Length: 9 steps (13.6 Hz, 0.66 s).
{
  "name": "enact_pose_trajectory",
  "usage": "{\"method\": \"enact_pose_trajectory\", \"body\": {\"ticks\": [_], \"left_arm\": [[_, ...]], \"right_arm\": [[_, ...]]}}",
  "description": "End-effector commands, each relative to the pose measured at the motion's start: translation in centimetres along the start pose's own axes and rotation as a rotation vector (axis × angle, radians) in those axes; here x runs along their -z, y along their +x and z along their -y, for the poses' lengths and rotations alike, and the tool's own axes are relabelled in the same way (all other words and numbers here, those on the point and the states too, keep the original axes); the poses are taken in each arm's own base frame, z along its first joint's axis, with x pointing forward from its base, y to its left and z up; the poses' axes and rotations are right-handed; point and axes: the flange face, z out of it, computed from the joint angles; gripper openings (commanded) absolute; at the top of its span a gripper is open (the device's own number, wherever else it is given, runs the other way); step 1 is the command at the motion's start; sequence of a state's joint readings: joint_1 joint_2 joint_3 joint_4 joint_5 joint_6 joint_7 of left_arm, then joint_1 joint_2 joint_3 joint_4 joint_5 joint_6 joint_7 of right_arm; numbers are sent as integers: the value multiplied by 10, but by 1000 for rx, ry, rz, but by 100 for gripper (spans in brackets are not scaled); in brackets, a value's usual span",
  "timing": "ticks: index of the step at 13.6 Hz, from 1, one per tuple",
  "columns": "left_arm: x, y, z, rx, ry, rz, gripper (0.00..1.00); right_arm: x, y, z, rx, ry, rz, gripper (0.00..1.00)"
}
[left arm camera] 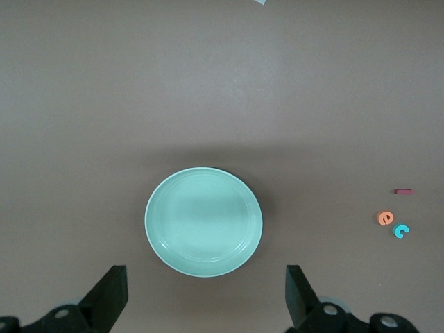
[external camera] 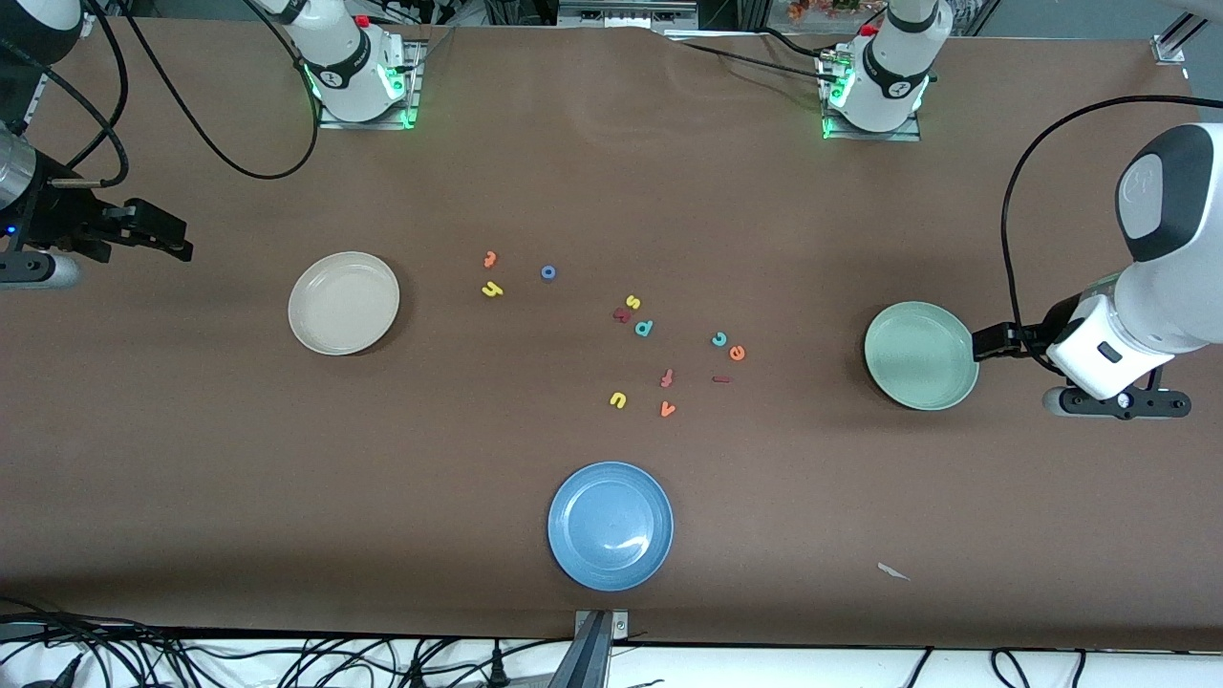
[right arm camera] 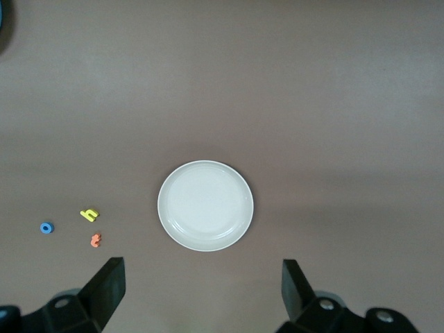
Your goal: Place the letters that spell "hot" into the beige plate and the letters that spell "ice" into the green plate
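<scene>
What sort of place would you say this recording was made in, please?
Probably a robotics lab bench set up for a sorting test: two arm bases bolted to a brown-covered table, loose cables along its edge, and foam letters scattered between three plates, such as the blue plate.

Beige plate (external camera: 344,303): upright, empty, near the right gripper (external camera: 177,239). Yellow h (external camera: 492,290), orange t (external camera: 489,257), blue o (external camera: 548,273) clustered well apart from it. Green plate (external camera: 921,355): empty, just beside the left gripper (external camera: 989,341). Teal c (external camera: 719,338) close beside orange e (external camera: 737,353); dark red i (external camera: 721,379) near them.
</scene>
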State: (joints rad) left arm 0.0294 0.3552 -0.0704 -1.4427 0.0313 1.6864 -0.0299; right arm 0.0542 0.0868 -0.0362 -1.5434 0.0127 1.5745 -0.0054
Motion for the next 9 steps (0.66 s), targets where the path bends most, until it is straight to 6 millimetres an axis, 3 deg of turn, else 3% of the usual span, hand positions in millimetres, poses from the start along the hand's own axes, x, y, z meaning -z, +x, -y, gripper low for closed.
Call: {"method": "enact_pose_trajectory", "body": {"ticks": [1,9], "left_arm": [[0,-2,-1,-18,-31,3,100],[-2,-1,-6,-9,-38,5,100]], "right_arm": [[4,-2,2,-2,14,6,100],[3,-2,3,-5,13,7,100]]}}
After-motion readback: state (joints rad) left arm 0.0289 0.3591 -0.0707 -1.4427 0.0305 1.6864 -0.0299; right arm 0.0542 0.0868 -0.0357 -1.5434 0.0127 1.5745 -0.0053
